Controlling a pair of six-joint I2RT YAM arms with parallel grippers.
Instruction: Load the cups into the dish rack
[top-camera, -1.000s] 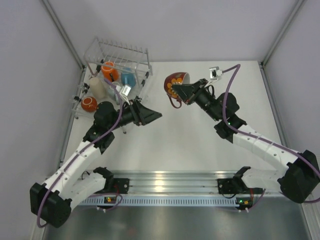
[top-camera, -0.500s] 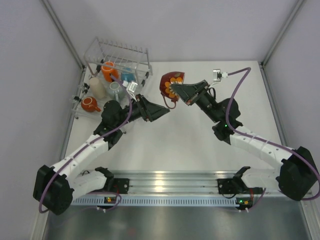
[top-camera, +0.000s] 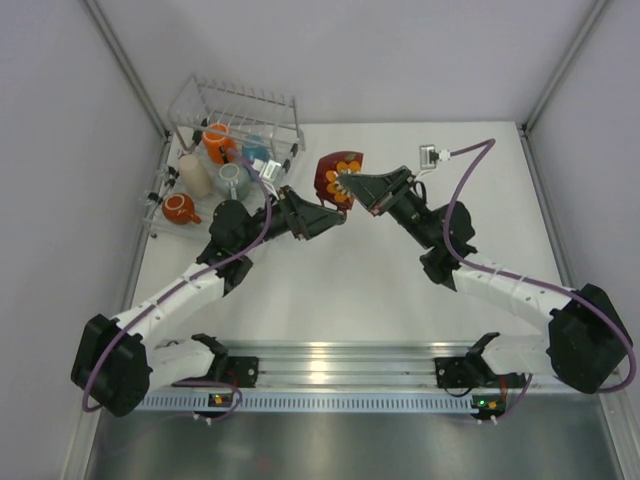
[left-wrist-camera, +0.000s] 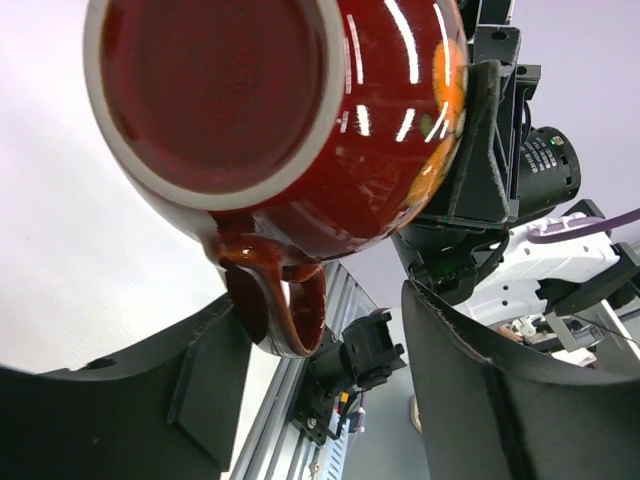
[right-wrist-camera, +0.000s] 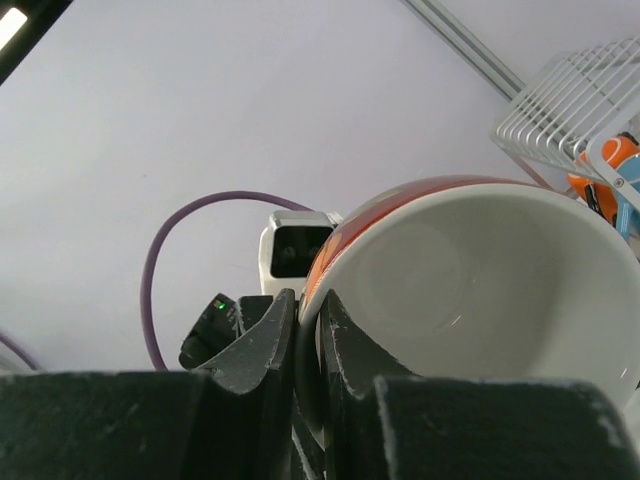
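My right gripper (top-camera: 347, 184) is shut on the rim of the wide cup (top-camera: 336, 176), dark red outside with orange flowers, white inside (right-wrist-camera: 480, 290), and holds it in the air at mid-table. Its jaws pinch the rim in the right wrist view (right-wrist-camera: 308, 312). My left gripper (top-camera: 336, 217) is open just below the cup. In the left wrist view (left-wrist-camera: 330, 325) the cup's base (left-wrist-camera: 290, 120) fills the top and its red handle (left-wrist-camera: 282, 312) hangs between the open fingers, close to the left one. The dish rack (top-camera: 240, 108) stands at the far left.
In or by the rack are an orange mug (top-camera: 218, 142), a light blue mug (top-camera: 234, 178), a beige tumbler (top-camera: 195, 174) and a small red mug (top-camera: 180, 208). The rack's tines (right-wrist-camera: 570, 105) show at the right in the right wrist view. Grey walls close both sides.
My left gripper has moved right and up to just under the cup. My right gripper has carried the cup a little left and turned it.
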